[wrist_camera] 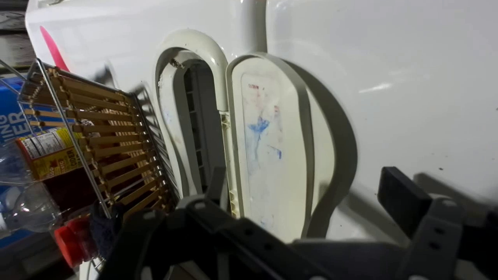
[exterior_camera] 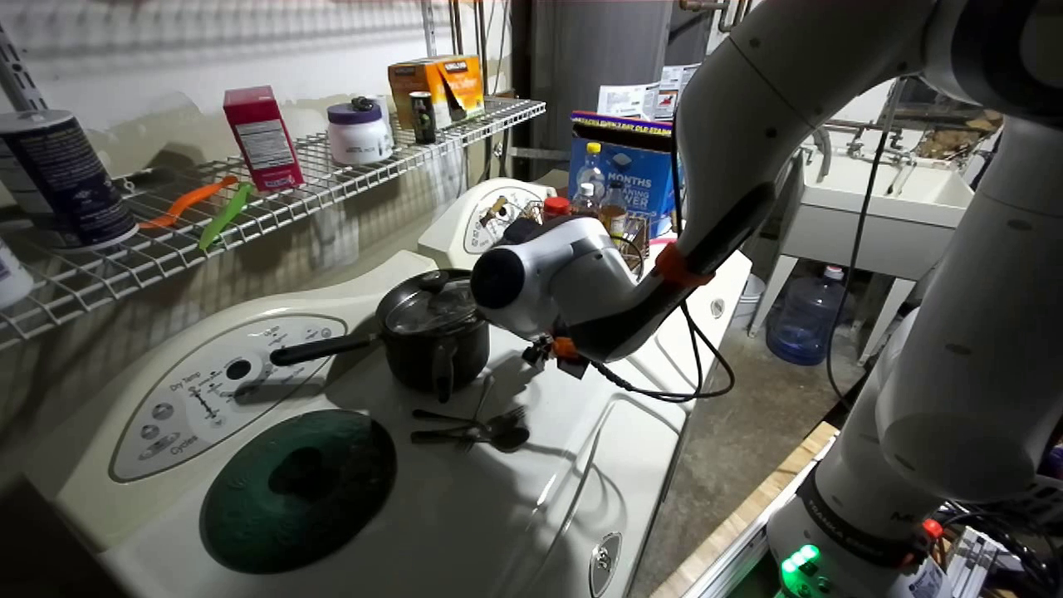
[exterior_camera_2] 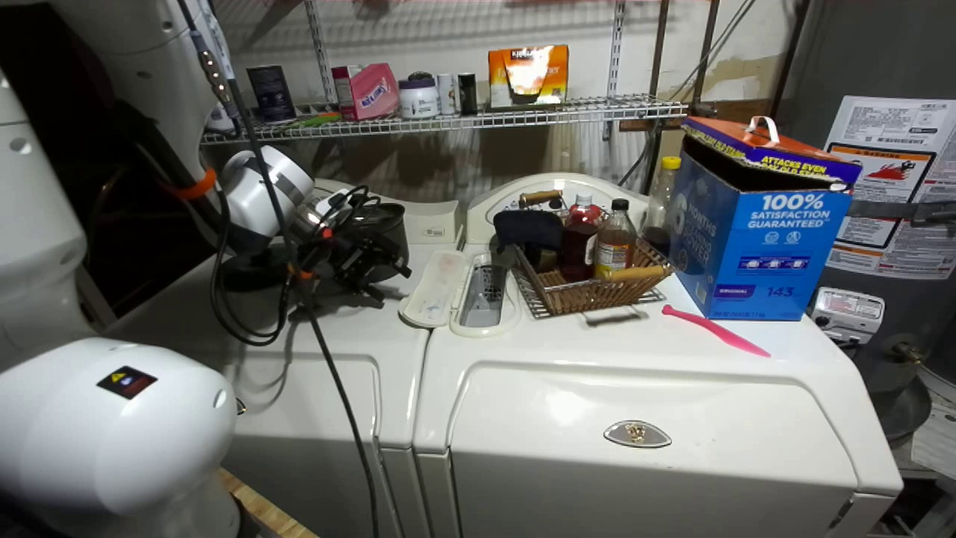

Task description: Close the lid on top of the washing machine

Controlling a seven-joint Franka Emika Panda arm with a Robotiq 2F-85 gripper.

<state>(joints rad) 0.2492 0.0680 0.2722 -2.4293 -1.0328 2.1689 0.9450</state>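
Note:
A cream hinged lid (exterior_camera_2: 435, 291) lies folded open beside a narrow slot (exterior_camera_2: 485, 295) in the top of the white washing machine (exterior_camera_2: 545, 373). In the wrist view the lid (wrist_camera: 272, 163) shows its stained inner face, with the slot (wrist_camera: 206, 109) to its left. My gripper (exterior_camera_2: 390, 284) is open and empty, to the left of the lid in that exterior view. In the wrist view its fingers (wrist_camera: 305, 186) are wide apart, and the lid's near end is partly hidden behind the gripper. In an exterior view the arm hides the gripper's fingers and the lid.
A long-handled dark pot (exterior_camera: 440, 357) with a glass lid (exterior_camera: 423, 311) stands near the gripper. Several utensils (exterior_camera: 490, 432) and a dark-green disc (exterior_camera: 349, 498) lie on the neighbouring machine. A wooden-slat basket (exterior_camera_2: 575, 299) with bottles stands beside the slot. A blue box (exterior_camera_2: 769, 254) stands farther right.

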